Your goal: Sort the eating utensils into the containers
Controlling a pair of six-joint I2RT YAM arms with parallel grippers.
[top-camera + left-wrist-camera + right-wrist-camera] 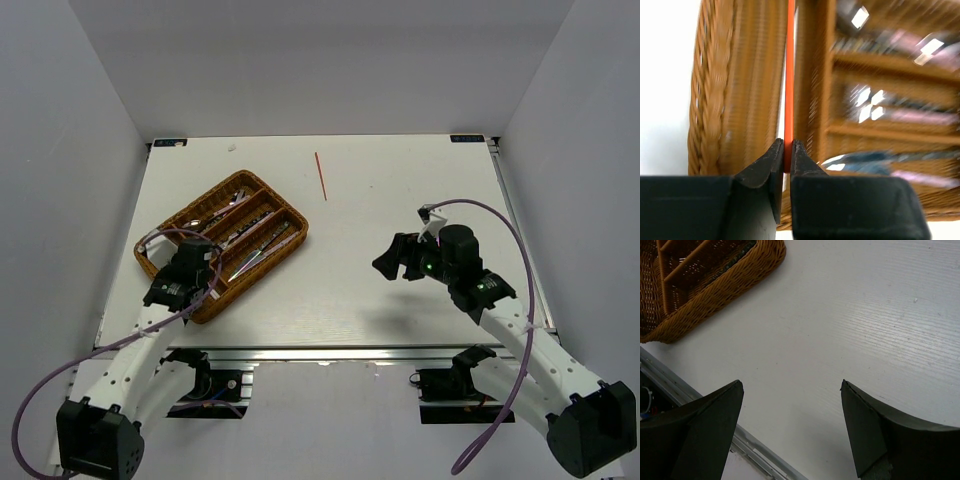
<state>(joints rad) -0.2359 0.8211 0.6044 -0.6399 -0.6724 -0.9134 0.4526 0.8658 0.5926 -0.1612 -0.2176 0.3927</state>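
Note:
My left gripper [786, 150] is shut on a thin red chopstick [789, 75], held over the near-left end compartment of the brown wicker tray [710, 100]. From above, that gripper [196, 252] hovers over the tray's [298, 232] near-left end. Silver utensils with pinkish handles [890, 115] lie blurred in the long compartments, and they also show in the top view [245, 225]. A second red chopstick [320, 176] lies on the white table beyond the tray. My right gripper [395, 262] is open and empty above the table, right of the tray.
In the right wrist view, the right gripper [792, 390] hangs over bare white table, with the tray's corner [715, 290] at upper left and the table's metal front edge [755, 452] below. White walls enclose the table on three sides.

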